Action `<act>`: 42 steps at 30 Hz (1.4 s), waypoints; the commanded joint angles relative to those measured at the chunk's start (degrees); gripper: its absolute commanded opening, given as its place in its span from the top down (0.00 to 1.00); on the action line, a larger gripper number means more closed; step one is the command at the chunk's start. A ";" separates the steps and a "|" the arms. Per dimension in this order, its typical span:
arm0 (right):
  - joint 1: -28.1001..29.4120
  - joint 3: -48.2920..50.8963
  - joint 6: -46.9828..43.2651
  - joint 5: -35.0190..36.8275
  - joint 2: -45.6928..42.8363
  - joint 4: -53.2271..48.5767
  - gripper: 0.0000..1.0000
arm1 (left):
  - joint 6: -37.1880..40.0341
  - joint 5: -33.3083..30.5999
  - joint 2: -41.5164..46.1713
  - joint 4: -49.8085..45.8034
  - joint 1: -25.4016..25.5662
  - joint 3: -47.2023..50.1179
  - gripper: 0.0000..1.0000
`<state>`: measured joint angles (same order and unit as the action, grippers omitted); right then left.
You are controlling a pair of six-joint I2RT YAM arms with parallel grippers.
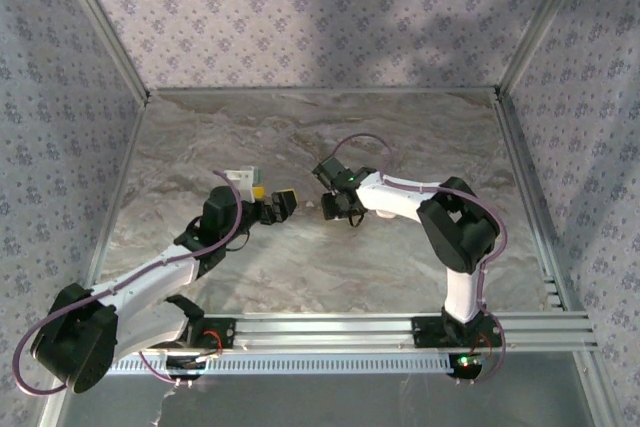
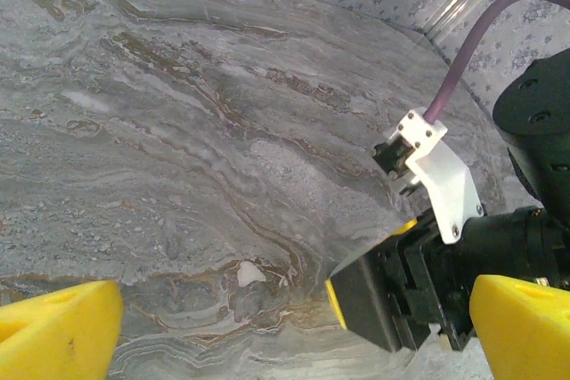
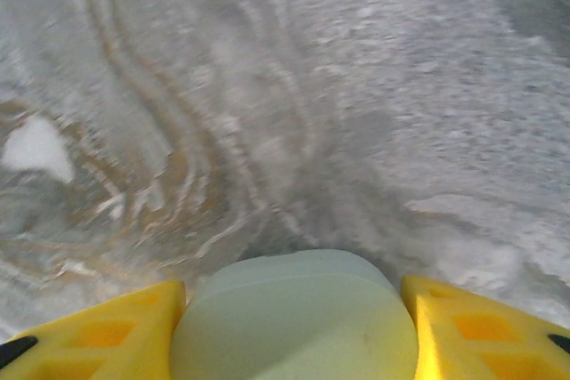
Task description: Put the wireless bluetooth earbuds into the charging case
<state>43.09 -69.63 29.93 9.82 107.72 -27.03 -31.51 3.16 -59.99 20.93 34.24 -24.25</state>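
- Top view: soft, even light from above; the worktop [image 1: 330, 137] is moderately bright at its middle, dimmer along the left edge.
- Broad grey shadows fall across the back wall [image 1: 320, 17].
- Left wrist view: the worktop is sharp, the bottom corners slightly soft.
- Right wrist view: blurred throughout, the worktop's veins smeared, nearest things out of focus.

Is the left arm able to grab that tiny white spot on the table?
No. The spot is a flat mark in the worktop's pattern, ahead of the wide-open left gripper. The right gripper is close beside it.
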 commanded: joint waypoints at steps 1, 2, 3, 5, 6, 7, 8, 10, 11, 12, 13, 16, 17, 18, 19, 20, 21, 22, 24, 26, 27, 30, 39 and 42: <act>-0.15 0.14 6.24 3.41 0.01 -3.15 0.46 | 0.66 0.61 0.84 0.86 0.14 -0.12 0.00; -0.19 -0.26 7.89 4.13 0.16 -4.12 0.46 | 0.61 0.70 0.84 0.95 0.17 -0.10 0.00; -0.15 -0.50 9.01 4.89 0.21 -5.09 0.46 | 0.59 0.71 0.76 1.09 0.17 -0.01 0.00; -0.20 -0.69 10.79 6.34 -0.05 -6.70 0.46 | 0.57 0.75 0.45 1.36 0.13 0.08 0.00; -0.20 -0.69 11.74 7.08 -0.21 -7.15 0.45 | 0.57 0.71 0.16 1.43 0.15 0.08 0.00; -0.20 -0.69 12.41 7.80 -0.34 -8.48 0.46 | 0.57 0.71 -0.15 1.48 0.17 0.08 0.00; -0.12 -0.60 12.90 8.19 -0.47 -8.95 0.45 | 0.57 0.71 -0.45 1.70 0.13 0.08 0.00; -0.19 -0.34 13.72 8.42 -0.41 -9.39 0.45 | 0.49 1.03 -1.11 1.94 0.20 -0.09 0.00; -0.16 -0.25 13.90 8.24 -0.26 -9.42 0.44 | 0.39 1.16 -1.35 2.04 0.22 -0.11 0.00; -0.07 -0.12 14.01 8.13 -0.15 -9.54 0.42 | 0.31 1.40 -1.75 2.28 0.32 -0.18 0.00; -0.12 0.13 14.07 8.03 -0.27 -9.37 0.40 | 0.31 1.58 -2.12 2.53 0.30 -0.18 0.00; -0.27 0.80 13.72 6.92 -0.89 -8.40 0.34 | 0.30 1.85 -3.09 2.76 0.39 -0.40 0.00; -0.24 0.81 13.46 6.50 -1.21 -8.14 0.33 | 0.31 2.00 -3.44 2.81 0.39 -0.49 0.00; -0.20 0.81 13.18 6.08 -1.73 -7.77 0.31 | 0.31 2.23 -3.76 2.89 0.47 -0.61 0.00; -0.20 0.81 12.92 5.68 -2.41 -7.69 0.29 | 0.31 2.38 -4.05 2.95 0.48 -0.78 0.00; -0.10 0.81 12.72 5.44 -3.02 -7.69 0.28 | 0.37 2.51 -4.25 2.89 0.48 -0.84 0.00; -0.09 0.81 12.25 5.09 -3.73 -7.69 0.26 | 0.39 2.64 -4.41 3.05 0.49 -0.89 0.00; -0.11 0.81 11.73 4.78 -4.50 -7.68 0.23 | 0.41 2.81 -4.52 2.98 0.61 -0.97 0.00; -0.11 0.81 10.84 4.33 -6.06 -7.69 0.19 | 0.55 2.99 -4.53 3.02 0.60 -1.11 0.00; 0.04 2.84 9.88 3.85 -8.14 -7.69 0.14 | 0.83 2.99 -4.09 2.88 0.70 -1.07 0.00; 0.22 3.17 9.35 3.59 -9.37 -6.05 0.11 | 1.04 2.86 -3.71 2.74 0.74 -1.06 0.00; 0.67 4.76 7.63 2.91 -13.61 -4.10 0.08 | 1.74 2.09 -1.83 2.26 0.85 -0.64 0.00; 3.28 13.43 0.47 -1.43 -28.09 10.10 0.00 | 5.24 -4.06 11.67 -1.32 1.49 2.56 0.00; 4.62 16.28 -1.21 -2.80 -31.84 15.04 0.00 | 6.17 -6.62 17.01 -2.70 1.60 3.87 0.00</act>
<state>46.68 -55.44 32.10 9.19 78.76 -18.68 -27.73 0.32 -46.39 19.90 35.44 -21.65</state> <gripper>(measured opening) 0.997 0.997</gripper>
